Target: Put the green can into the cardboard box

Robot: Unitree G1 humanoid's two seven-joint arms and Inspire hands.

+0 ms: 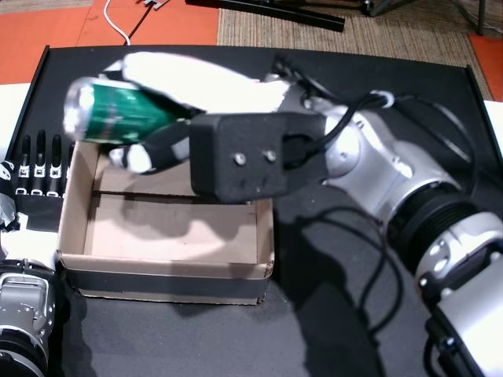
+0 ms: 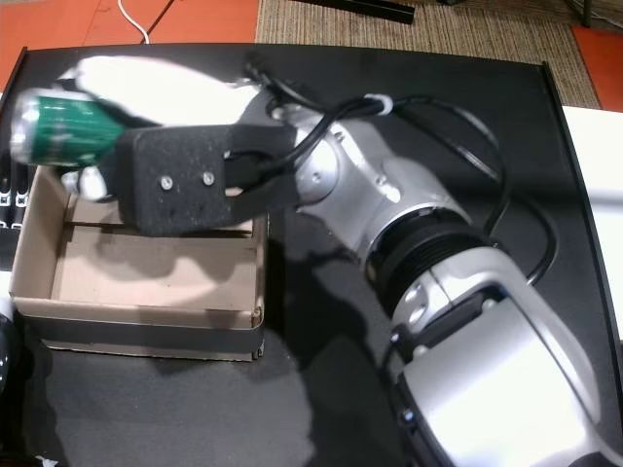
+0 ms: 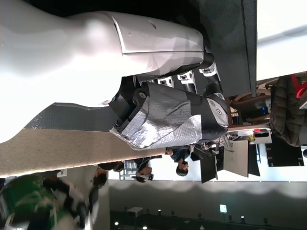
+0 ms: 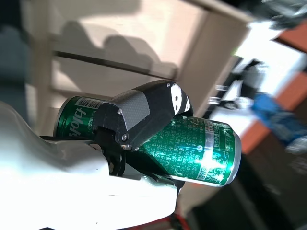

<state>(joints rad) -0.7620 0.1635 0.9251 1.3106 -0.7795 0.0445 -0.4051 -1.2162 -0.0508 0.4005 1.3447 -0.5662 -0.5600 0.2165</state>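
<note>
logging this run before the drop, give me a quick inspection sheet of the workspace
surface: black table, bare apart from the box
job's things: green can lying on its side in the right hand, held above the far left corner of the cardboard box; the box is open-topped with nothing seen inside
clutter: nothing seen
hands: right hand shut on the can; left hand resting just left of the box, fingers straight, holding nothing
cables: black cables looped along the right forearm; a white cord on the floor beyond the table
surroundings: orange and woven floor mats; people in the background in the left wrist view
</note>
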